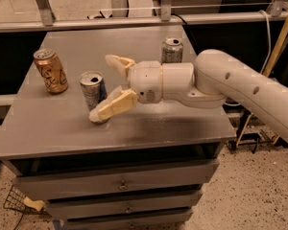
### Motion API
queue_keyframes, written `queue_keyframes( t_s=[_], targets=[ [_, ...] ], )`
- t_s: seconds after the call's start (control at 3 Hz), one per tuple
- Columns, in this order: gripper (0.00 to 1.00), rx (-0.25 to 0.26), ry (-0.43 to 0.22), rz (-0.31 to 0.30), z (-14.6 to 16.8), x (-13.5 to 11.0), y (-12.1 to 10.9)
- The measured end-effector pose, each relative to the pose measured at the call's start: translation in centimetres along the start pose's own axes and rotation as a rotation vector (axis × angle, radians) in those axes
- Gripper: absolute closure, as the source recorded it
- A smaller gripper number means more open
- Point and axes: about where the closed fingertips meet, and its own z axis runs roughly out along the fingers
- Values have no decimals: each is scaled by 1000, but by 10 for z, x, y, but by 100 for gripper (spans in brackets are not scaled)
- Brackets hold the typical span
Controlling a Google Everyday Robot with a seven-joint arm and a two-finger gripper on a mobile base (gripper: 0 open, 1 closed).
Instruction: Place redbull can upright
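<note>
The redbull can (92,91), slim blue and silver with a silver top, stands upright on the grey table (149,123) left of centre. My gripper (105,86) is open just to the right of it. One cream finger reaches behind the can's right side, the other lies in front of its base. The fingers are spread apart and do not clamp the can.
An orange can with script lettering (50,71) stands upright at the table's left. A silver-white can (172,50) stands at the back, behind my arm (240,87). The table has drawers below. A rail runs behind the table's far edge.
</note>
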Motion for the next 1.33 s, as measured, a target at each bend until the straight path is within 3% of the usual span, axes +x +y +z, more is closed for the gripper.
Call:
queue_keyframes(
  t_s=[0.33,0.67,1.0,1.33],
  targets=[
    [0,14,132,40,-37,11,0],
    [0,82,288,83,-85,19,-2],
    [0,184,453,110,-142,16,-8],
    [0,216,491,130,-158,23,-11]
  ],
)
